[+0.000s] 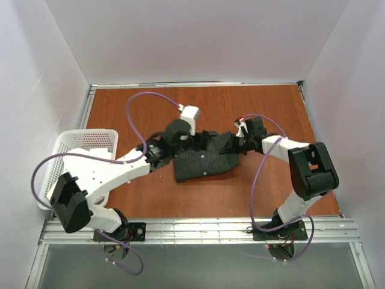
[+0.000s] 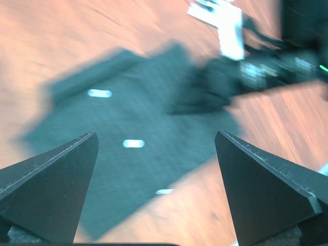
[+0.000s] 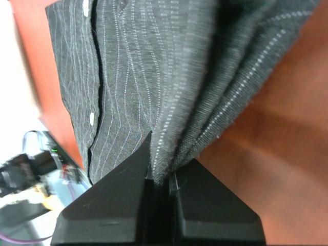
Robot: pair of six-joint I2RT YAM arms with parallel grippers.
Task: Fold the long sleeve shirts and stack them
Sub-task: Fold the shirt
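The dark pinstriped shirt [image 1: 204, 159] is lying bunched in the middle of the reddish-brown desk [image 1: 271, 114], between the two arms. The right claw [image 1: 236, 144] is sitting at the shirt's right-hand edge. Its fingers are pressing together on a gathered fold of the fabric, so it is clamped on the shirt. The left claw [image 1: 186, 139] is hovering over the shirt's upper left part with its fingers spread wide apart and holding nothing. A white basket [image 1: 90, 139] is standing at the desk's left side, well apart from the shirt.

The overhead view is giving the layout but is hiding how the fingers are standing. The right wrist view is showing the pinch up close. The right claw [image 3: 161, 166] is gripping several layers of the shirt [image 3: 154, 77], with pale stripes and two small white buttons [image 3: 92, 119] showing along a seam.

The left wrist view is blurred. It is showing the left claw [image 2: 156, 133] open above the shirt [image 2: 138, 154], three pale buttons [image 2: 133, 143] in a row, and the right claw [image 2: 220, 77] at the shirt's far edge. Whether the left fingers are touching the cloth cannot be told.
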